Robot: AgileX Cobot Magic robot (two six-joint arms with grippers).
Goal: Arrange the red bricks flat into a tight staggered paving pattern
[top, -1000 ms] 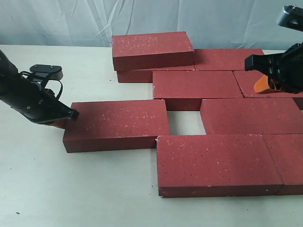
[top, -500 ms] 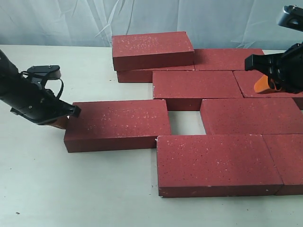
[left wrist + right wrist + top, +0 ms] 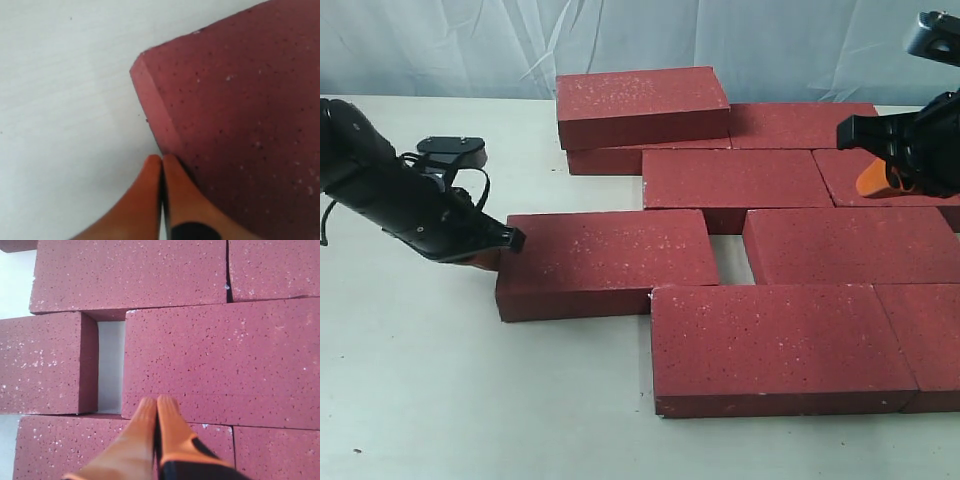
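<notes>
- Table [image 3: 430, 400]: pale matte top, with a white cloth [image 3: 440, 50] hanging behind at 12 o'clock.
- Red bricks [image 3: 780, 345]: speckled, lying flat in staggered rows from 12 round to 5 o'clock, edges touching.
- Top brick [image 3: 640, 103]: lies on another brick at 12 o'clock.
- Loose brick [image 3: 605, 262]: flat at the centre, long side touching the near row.
- Left claw [image 3: 485, 258]: at 9 o'clock, orange fingers [image 3: 150, 180] pressed together, tips against the loose brick's short end.
- Right claw [image 3: 880, 180]: at 3 o'clock, fingers [image 3: 170, 420] together over the rows; touching nothing.
- Gap [image 3: 730, 260]: narrow strip of bare table between the loose brick and its 3 o'clock neighbour.
</notes>
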